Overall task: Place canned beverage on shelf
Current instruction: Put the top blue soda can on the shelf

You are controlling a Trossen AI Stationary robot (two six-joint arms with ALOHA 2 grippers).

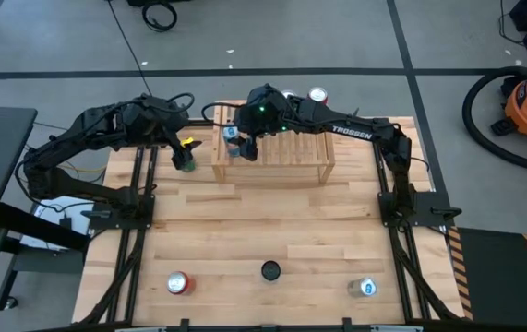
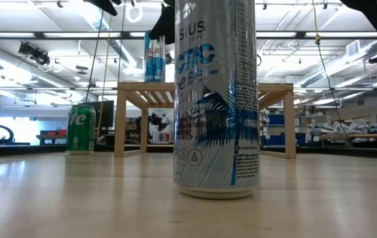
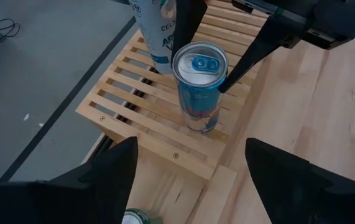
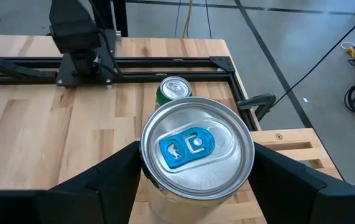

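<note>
The light-wood shelf (image 1: 286, 155) stands at the far middle of the table. A blue-and-silver can (image 3: 199, 87) stands upright on its slats near the left end, and also shows in the low view (image 2: 154, 56). My right gripper (image 1: 237, 140) reaches over the shelf from the right and is shut on this can. A white can (image 3: 155, 31) stands on the slats just beyond it. My left gripper (image 1: 182, 148) hangs open and empty by the shelf's left end, above a green can (image 1: 186, 164) that stands on the table. My right gripper pinches the blue-and-silver can between its two fingers, on opposite sides of the wall just below the top rim (image 4: 149, 177). The fingers slant down from above and from the table's right. The can stands upright with its base (image 3: 202, 127) on the slats.
A tall white-and-blue can (image 2: 216, 99) stands close before the low camera. A red can (image 1: 179, 283), a dark can (image 1: 270, 270) and a blue-topped can (image 1: 365, 288) stand near the table's near edge. Two cans (image 1: 317, 94) stand on the shelf near its back edge.
</note>
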